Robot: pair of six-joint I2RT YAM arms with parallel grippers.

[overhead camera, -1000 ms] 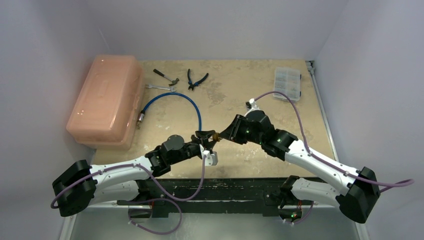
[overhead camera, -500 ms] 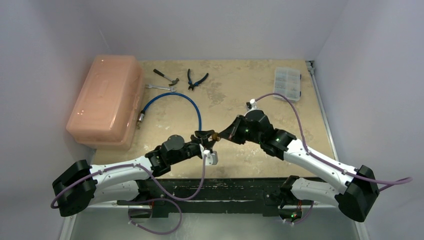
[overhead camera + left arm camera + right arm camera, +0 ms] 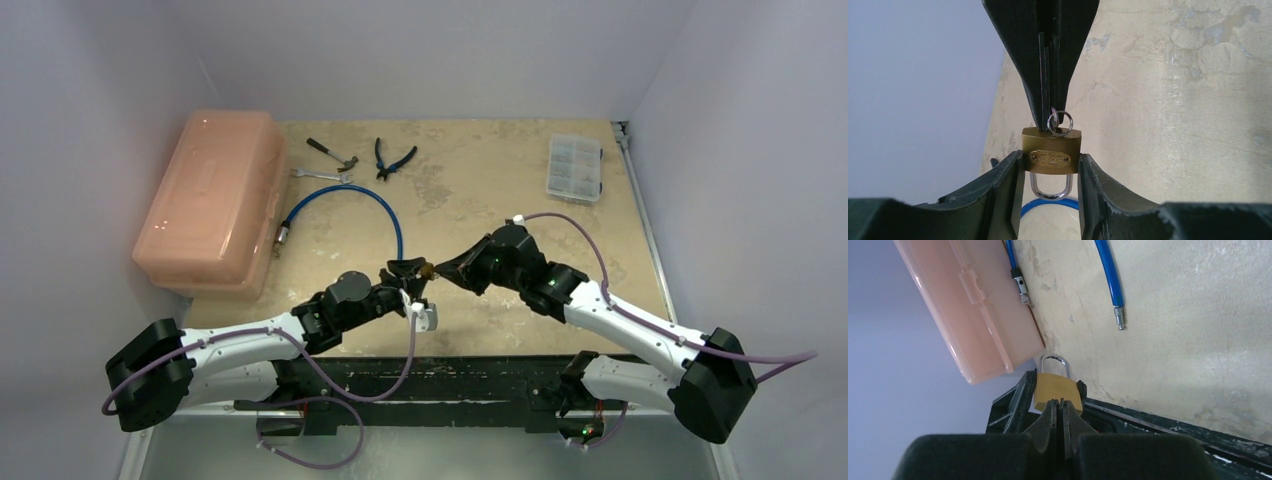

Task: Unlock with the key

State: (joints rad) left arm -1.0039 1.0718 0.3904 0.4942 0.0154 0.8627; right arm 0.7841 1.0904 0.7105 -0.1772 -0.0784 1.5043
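Note:
My left gripper (image 3: 1050, 172) is shut on the brass padlock (image 3: 1051, 150), gripping its body by both sides above the table. Its silver shackle (image 3: 1049, 187) hangs closed toward the camera. My right gripper (image 3: 1062, 407) is shut on the key; in the left wrist view its black tips (image 3: 1048, 107) press against the padlock's keyhole end, with the key ring (image 3: 1060, 123) showing there. The key blade itself is hidden. In the top view both grippers meet at the padlock (image 3: 428, 270) near the table's front middle. The padlock also shows in the right wrist view (image 3: 1058, 388).
A pink plastic box (image 3: 210, 200) lies at the left. A blue hose (image 3: 355, 200), a wrench (image 3: 320, 175), a small hammer (image 3: 332, 152) and pliers (image 3: 392, 158) lie at the back. A clear parts organizer (image 3: 576, 166) sits back right.
My right arm's wrist has turned and dropped a little while its tips stay at the padlock. The left arm and padlock have held still.

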